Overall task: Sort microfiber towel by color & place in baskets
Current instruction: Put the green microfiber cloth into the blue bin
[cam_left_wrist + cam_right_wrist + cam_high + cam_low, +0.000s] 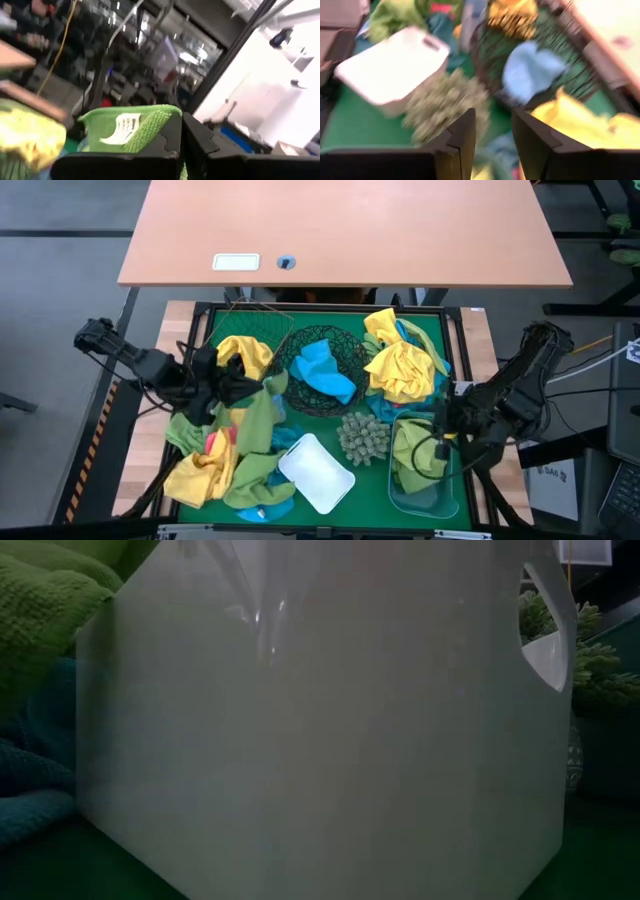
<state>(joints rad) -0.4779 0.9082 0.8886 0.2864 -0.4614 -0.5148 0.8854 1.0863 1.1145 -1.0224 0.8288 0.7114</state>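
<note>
Left gripper [232, 387] clamped shut on a lime green towel [131, 127], lifted over the messy pile at the left of the tray. Right gripper [492, 131] parted with nothing between the fingers, hanging at the right just over the translucent blue tub [423, 492], which already has a green towel [415, 450] in it.

Biggest risk, probably: dragging extra cloth along. Green towel hangs right against the yellow towel [245, 355] and the rest of the heap, so a snagged corner could pull a wrong colour out or dump stuff over the tray edge. Also a long haul across to the blue tub if green goes there, and could bump the right arm moving on that side.

In the way: black mesh bowl [318, 370] with a blue towel [327, 370] mid-tray, spiky ball [363, 437] right beside the blue tub, white tub [316, 473] near the front. Another yellow towel heap [400, 370] far right.
</note>
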